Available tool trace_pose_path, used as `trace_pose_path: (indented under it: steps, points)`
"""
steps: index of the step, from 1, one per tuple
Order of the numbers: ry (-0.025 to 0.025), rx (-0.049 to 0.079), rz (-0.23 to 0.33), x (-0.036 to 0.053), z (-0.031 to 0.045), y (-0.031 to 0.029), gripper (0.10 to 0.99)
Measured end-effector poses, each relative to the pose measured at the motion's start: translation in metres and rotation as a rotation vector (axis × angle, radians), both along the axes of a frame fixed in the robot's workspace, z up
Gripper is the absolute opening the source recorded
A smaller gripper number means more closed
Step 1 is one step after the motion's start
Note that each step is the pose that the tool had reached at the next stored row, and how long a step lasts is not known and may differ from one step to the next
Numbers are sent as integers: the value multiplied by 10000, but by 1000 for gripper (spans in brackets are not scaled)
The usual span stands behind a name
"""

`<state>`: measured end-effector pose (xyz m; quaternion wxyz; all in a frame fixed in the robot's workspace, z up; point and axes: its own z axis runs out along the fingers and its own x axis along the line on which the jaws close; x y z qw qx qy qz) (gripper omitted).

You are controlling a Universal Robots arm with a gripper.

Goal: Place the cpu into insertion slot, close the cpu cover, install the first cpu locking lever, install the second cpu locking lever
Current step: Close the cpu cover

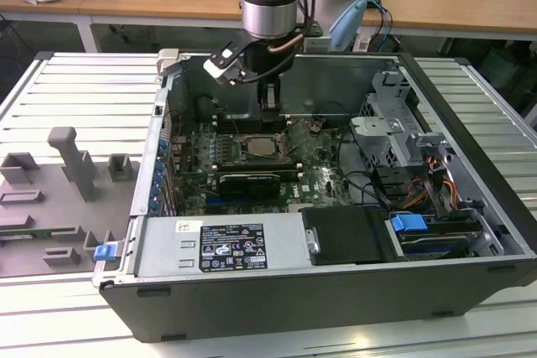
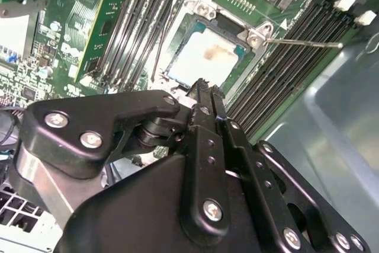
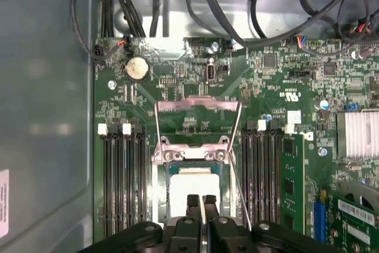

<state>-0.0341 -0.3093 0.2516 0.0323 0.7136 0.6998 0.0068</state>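
The cpu [image 2: 207, 57] lies flat in the insertion slot [image 2: 226, 25], its pale top marked with a brown smudge. It also shows in the first wrist view as a pale square [image 3: 190, 191] just past the fingertips. My gripper [image 2: 205, 87] hangs right above the chip's near edge, nearly shut, probably with something thin held. In the exterior view the gripper [image 1: 268, 98] hovers over the socket [image 1: 260, 147] inside the case. A thin metal frame, seemingly the cpu cover [image 3: 197, 104], stands swung back from the slot. Two wire levers [image 2: 302, 42] [image 2: 155, 57] stick out unlatched on either side.
Long black memory slots [image 3: 121, 176] flank the socket on both sides. A black card [image 1: 245, 182] lies just in front of the socket. Cables and a drive cage [image 1: 394, 136] fill the case's right side in the exterior view. A grey fixture tray [image 1: 59, 190] sits outside, to the left.
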Motion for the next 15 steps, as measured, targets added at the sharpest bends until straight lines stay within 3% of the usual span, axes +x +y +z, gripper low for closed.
trace_pose_path:
  steps: [15]
  points:
    - [1, 1, 0, 93, 0, 0, 161]
